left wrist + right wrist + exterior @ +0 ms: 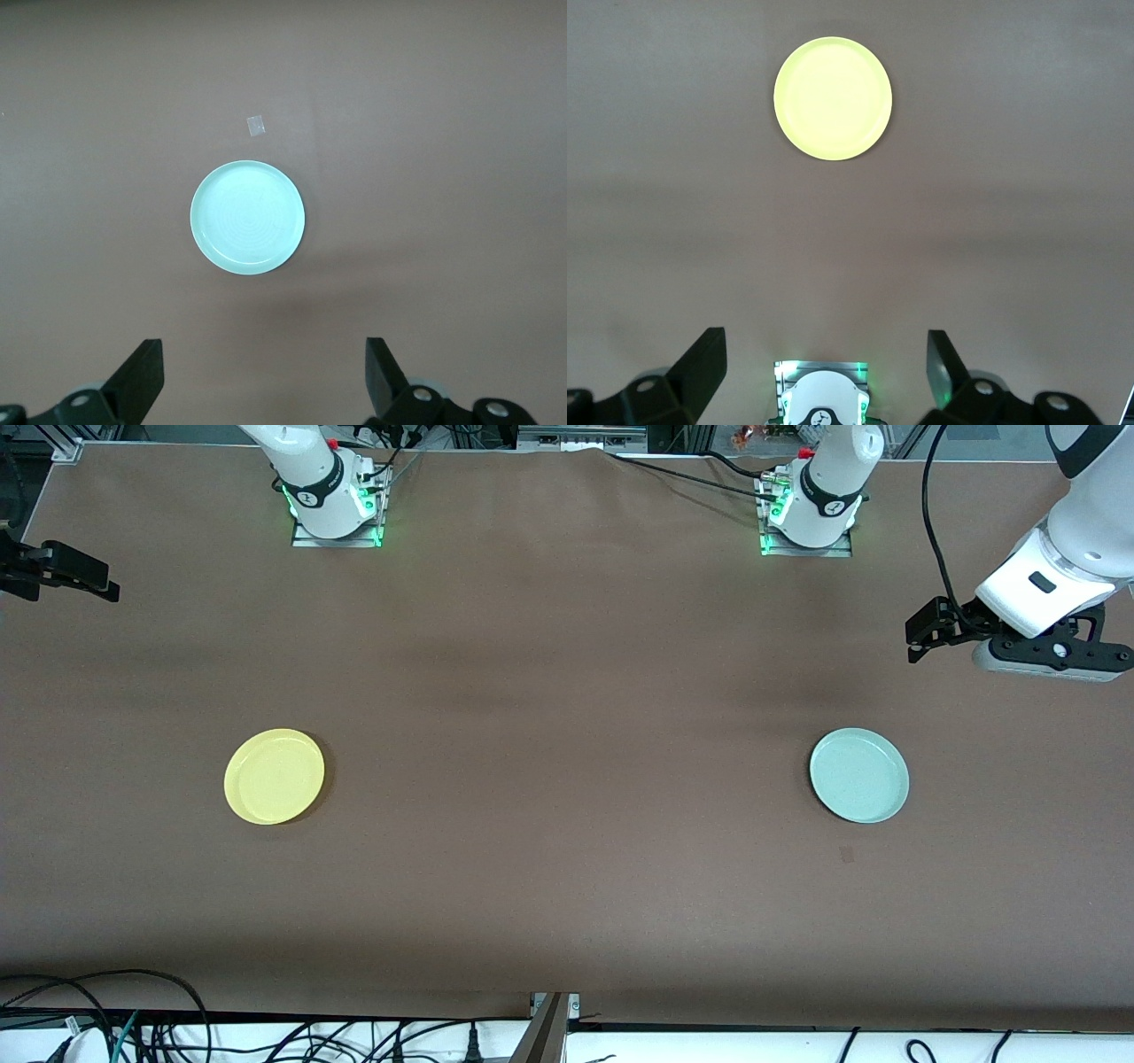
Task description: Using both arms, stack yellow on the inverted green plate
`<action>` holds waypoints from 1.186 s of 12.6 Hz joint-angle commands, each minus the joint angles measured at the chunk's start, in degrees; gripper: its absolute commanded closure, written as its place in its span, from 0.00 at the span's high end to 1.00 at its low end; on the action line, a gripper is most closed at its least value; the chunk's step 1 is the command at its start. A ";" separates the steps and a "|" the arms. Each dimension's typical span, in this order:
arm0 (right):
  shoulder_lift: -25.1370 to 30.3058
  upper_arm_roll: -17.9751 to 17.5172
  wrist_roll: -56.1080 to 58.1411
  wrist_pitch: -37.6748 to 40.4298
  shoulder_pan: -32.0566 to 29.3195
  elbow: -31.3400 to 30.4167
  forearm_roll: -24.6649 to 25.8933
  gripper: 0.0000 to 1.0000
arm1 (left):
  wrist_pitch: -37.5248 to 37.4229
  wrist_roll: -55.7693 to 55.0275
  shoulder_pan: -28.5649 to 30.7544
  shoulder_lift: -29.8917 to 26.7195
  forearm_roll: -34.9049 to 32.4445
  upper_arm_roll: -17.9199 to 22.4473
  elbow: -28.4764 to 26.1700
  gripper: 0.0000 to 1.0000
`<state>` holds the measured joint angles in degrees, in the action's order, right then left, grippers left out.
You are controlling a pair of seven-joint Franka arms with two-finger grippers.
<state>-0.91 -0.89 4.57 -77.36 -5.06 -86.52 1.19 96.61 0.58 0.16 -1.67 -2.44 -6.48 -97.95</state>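
Note:
The yellow plate (274, 776) lies flat on the brown table toward the right arm's end; it also shows in the right wrist view (833, 97). The pale green plate (859, 774) lies flat toward the left arm's end, hollow side up as far as I can see, and shows in the left wrist view (247, 217). My left gripper (926, 633) hangs high over the table at its own end, open and empty (266, 354). My right gripper (89, 577) hangs high over its end's edge, open and empty (824, 345). Both are well apart from the plates.
The two arm bases (337, 500) (811, 509) stand along the table's edge farthest from the front camera. A small pale patch (846, 855) marks the cloth just nearer the front camera than the green plate. Cables (266, 1036) lie below the table's near edge.

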 commanded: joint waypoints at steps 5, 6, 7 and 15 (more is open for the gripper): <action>-0.05 -0.07 0.00 0.28 -0.04 0.65 0.66 1.00 | -2.57 0.30 0.02 1.93 -0.81 -0.11 2.50 1.00; -0.05 -0.07 0.00 0.19 -0.04 0.65 0.66 1.00 | -2.66 0.30 -0.07 2.20 -0.72 -0.11 2.50 1.00; -0.05 -0.07 0.00 0.28 -0.04 0.65 0.66 1.00 | -2.66 0.38 -0.16 2.37 -0.63 -0.11 2.41 1.00; -0.05 -0.07 -0.09 0.28 -0.12 0.65 0.48 1.00 | -2.48 2.13 0.18 9.91 -0.28 -0.11 5.12 1.00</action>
<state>-0.91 -0.89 4.57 -77.36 -5.06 -86.50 1.19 95.29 0.79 -0.15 3.13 -2.44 -6.49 -97.36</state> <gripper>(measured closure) 0.000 0.000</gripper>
